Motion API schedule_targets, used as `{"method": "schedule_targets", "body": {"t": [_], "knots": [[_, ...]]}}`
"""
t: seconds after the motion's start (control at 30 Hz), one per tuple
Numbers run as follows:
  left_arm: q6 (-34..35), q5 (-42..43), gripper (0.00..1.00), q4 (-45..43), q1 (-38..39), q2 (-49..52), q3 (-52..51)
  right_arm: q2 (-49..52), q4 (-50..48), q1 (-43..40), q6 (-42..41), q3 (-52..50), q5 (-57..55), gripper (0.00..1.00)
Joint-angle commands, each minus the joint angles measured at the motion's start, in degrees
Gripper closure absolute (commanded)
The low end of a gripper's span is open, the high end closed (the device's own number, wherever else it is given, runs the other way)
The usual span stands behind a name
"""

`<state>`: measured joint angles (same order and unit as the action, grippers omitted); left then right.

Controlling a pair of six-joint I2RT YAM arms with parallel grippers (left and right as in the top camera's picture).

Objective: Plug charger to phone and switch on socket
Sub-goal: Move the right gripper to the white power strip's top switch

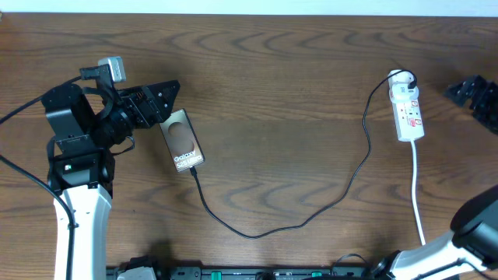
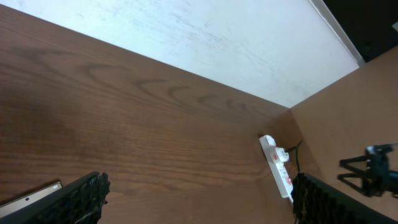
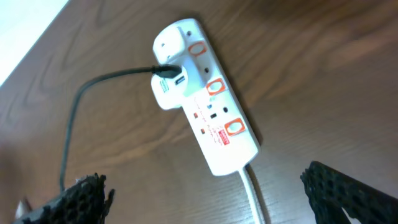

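One step looks done: charger (image 1: pixel 311 214) tip meets phone (image 1: pixel 183 140) end, well below left claw (image 1: pixel 165 105), released. Remaining: socket (image 1: pixel 406 105) switch, near right claw (image 1: pixel 469 96), also released.

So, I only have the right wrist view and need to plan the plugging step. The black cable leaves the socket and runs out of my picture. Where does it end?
Observer: The charger loops across the table and ends at the lower edge of the phone, far over on the left side.
Operator: Is it already plugged in?
Observer: In the overhead view its tip meets the phone's edge. Whether it is seated is too small to tell.
Operator: Anything close to the phone?
Observer: The left pincer hovers high above the table, jaws open, holding nothing.
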<state>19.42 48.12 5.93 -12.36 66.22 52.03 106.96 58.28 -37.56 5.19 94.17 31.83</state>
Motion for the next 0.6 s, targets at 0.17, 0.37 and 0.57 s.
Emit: {"method": "schedule_targets", "body": {"t": [0.17,0.37,0.57], "knots": [[-1.01,0.72,0.05,0.68,-0.2,-0.28,0.37,8.28,-0.81,1.68,16.85,-0.22,9.05,0.01],[-1.01,0.72,0.05,2.1,-0.2,-0.2,0.37,11.1,-4.85,3.37,18.29,-0.22,9.07,0.01],[-1.01,0.72,0.05,2.19,-0.2,0.0,0.37,11.58,-8.55,5.95,18.25,-0.22,8.79,0.01]]}}
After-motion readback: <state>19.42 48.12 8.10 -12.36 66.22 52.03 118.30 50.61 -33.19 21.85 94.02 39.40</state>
